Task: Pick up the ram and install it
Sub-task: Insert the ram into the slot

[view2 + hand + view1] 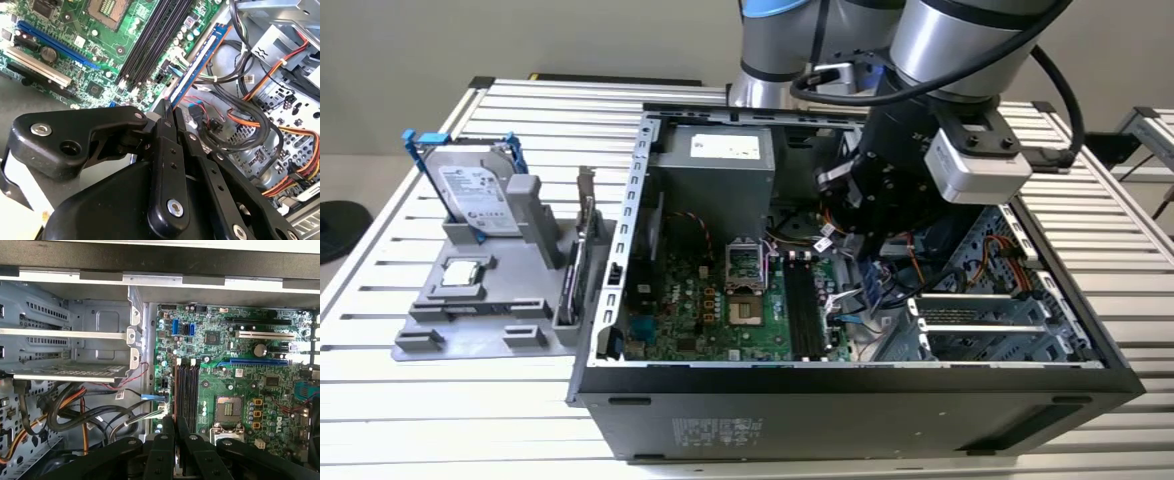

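The ram [200, 65] is a thin dark blue stick, and my gripper [172, 112] is shut on one end of it inside the open computer case [854, 385]. In the first wrist view the ram [174, 390] shows edge-on, lying along the black memory slots [188, 390] on their side nearest the drive cage. My gripper [175, 424] holds it from above. I cannot tell whether the ram touches a slot. In the exterior view the arm's wrist hangs to the right of the memory slots [803, 310], with the gripper [851, 240] below it.
Loose cables [240, 115] and the metal drive cage [70, 340] crowd one side of the slots; the processor socket [229, 407] lies on the other. Outside the case, a grey fixture [474, 320] carries a hard drive [474, 195] and an expansion card [587, 240].
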`<state>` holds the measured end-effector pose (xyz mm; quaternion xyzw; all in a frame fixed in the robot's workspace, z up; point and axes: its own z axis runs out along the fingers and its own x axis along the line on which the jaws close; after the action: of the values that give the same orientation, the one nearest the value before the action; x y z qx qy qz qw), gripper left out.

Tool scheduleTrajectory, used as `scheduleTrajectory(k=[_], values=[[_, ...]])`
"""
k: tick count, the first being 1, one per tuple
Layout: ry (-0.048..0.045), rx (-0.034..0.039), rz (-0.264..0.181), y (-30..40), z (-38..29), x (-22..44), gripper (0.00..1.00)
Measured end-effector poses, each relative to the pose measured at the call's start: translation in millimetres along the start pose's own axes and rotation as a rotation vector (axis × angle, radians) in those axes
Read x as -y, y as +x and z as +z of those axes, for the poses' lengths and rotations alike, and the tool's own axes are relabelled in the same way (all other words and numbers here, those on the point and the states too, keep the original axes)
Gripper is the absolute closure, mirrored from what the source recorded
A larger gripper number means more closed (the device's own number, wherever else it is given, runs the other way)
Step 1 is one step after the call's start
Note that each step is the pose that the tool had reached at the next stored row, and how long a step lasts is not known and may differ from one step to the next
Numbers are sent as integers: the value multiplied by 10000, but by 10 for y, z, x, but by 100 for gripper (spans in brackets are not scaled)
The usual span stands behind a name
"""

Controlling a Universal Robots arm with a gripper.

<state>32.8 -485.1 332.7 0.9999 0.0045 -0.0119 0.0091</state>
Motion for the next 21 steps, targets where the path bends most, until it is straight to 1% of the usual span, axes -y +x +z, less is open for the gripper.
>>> scheduleTrajectory(k=[16, 21], values=[[1, 0, 0, 5, 128, 26, 100], [-1, 0, 0, 6, 148, 30, 100]])
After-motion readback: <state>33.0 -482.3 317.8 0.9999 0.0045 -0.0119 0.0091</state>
